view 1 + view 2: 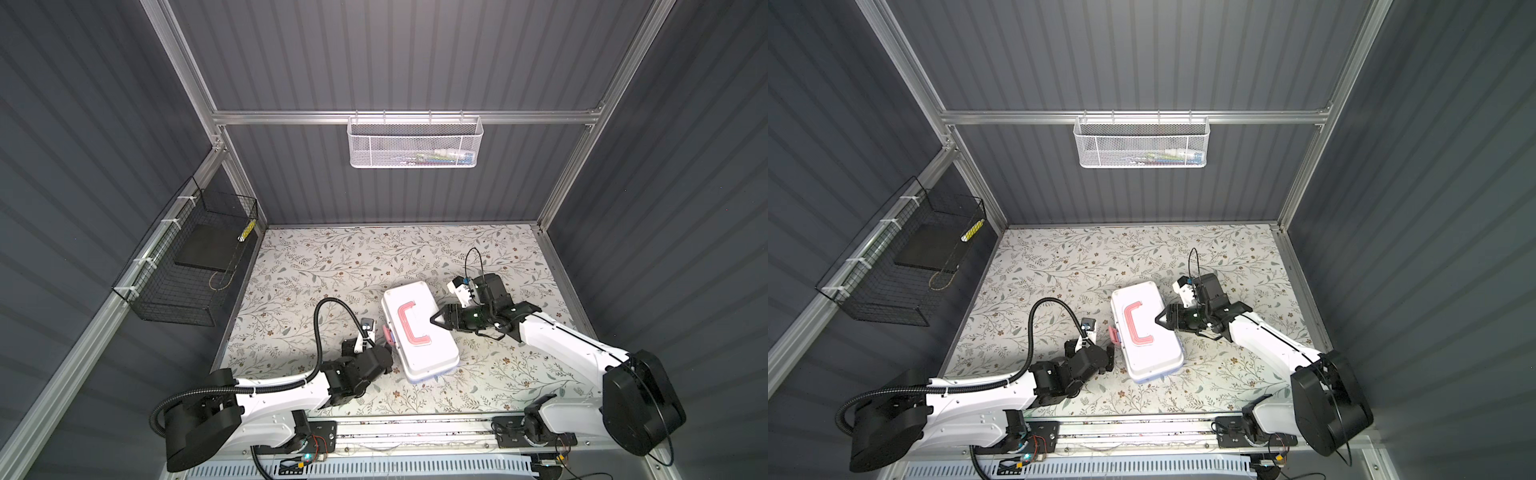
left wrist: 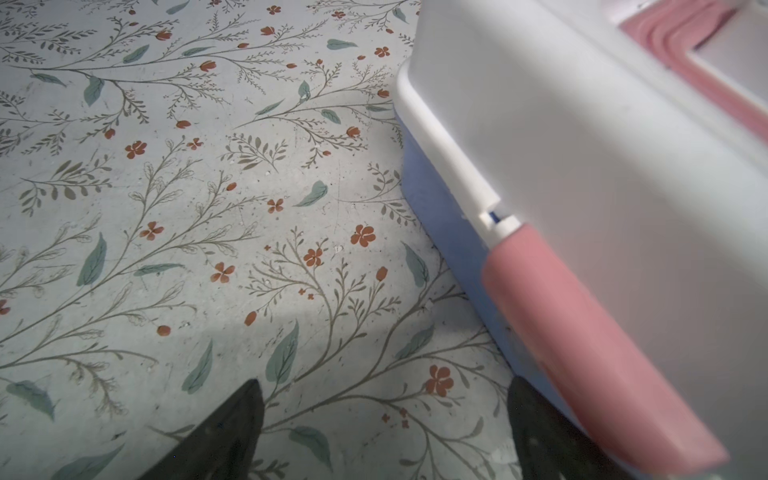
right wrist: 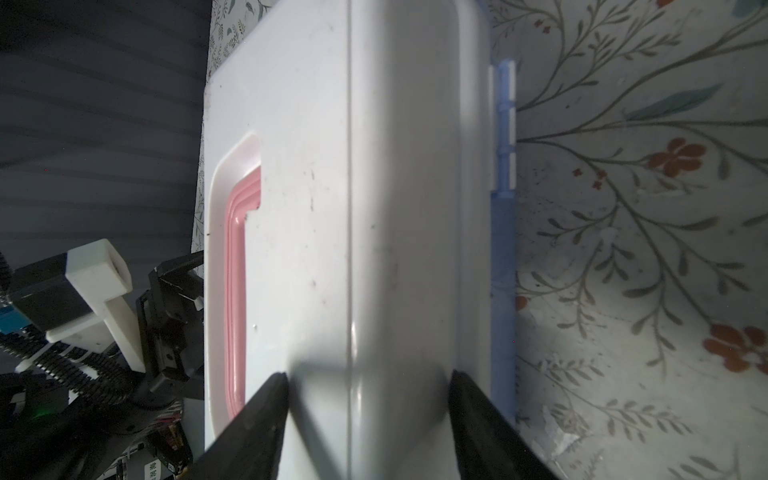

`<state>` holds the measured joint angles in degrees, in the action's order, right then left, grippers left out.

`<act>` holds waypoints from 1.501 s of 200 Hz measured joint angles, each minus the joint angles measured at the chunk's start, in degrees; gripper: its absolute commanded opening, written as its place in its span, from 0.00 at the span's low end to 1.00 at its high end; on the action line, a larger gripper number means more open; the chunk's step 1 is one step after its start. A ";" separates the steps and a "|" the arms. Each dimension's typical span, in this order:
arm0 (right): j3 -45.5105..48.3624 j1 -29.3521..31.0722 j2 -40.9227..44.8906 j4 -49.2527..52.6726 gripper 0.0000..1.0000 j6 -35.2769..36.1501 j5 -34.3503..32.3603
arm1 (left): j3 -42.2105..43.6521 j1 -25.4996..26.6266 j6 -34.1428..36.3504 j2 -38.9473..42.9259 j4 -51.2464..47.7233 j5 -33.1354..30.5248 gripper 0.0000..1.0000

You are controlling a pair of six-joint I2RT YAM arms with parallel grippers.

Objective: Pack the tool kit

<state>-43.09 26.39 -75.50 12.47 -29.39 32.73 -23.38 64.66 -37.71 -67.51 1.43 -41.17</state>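
A flower-patterned table [image 1: 332, 266] sits inside dark ribbed walls. The tool kit [image 1: 432, 357] lies near its middle, white lid [image 3: 316, 208] on top and pink handle [image 1: 409, 328] folded flat. The right hand [image 3: 368, 390] clasps the lid's hinge-side edge, one finger on top and one at the rim. The left hand [image 2: 386, 399] is released, holding nothing, just beside the pink latch [image 2: 582, 340] on the kit's opposite side.
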 measured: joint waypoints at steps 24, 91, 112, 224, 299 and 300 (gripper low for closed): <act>-0.11 0.00 -0.20 0.00 0.62 0.00 0.11 | 0.22 -0.07 0.44 0.31 2.54 0.17 0.88; -0.22 -0.07 -0.31 0.00 0.62 0.00 0.26 | 3.56 -0.76 -2.38 7.76 7.74 3.67 0.83; -0.22 -0.11 -0.37 -0.02 0.62 0.00 0.35 | 5.18 -3.30 -4.22 8.66 10.27 7.61 0.78; -0.74 -0.22 -1.07 -0.07 0.62 0.00 0.52 | 8.92 -10.01 -9.40 8.83 20.94 22.03 0.60; -0.96 -0.28 -1.70 -0.61 0.62 -0.17 0.70 | 9.03 -9.97 -9.53 10.03 21.81 24.63 0.53; -0.96 -0.28 -1.73 -0.61 0.62 -0.17 0.70 | 9.03 -9.97 -9.53 10.03 21.79 24.63 0.53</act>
<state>-44.05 26.11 -77.23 11.86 -29.56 33.43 -14.35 54.70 -47.24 -57.47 23.22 -16.53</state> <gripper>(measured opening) 0.625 0.551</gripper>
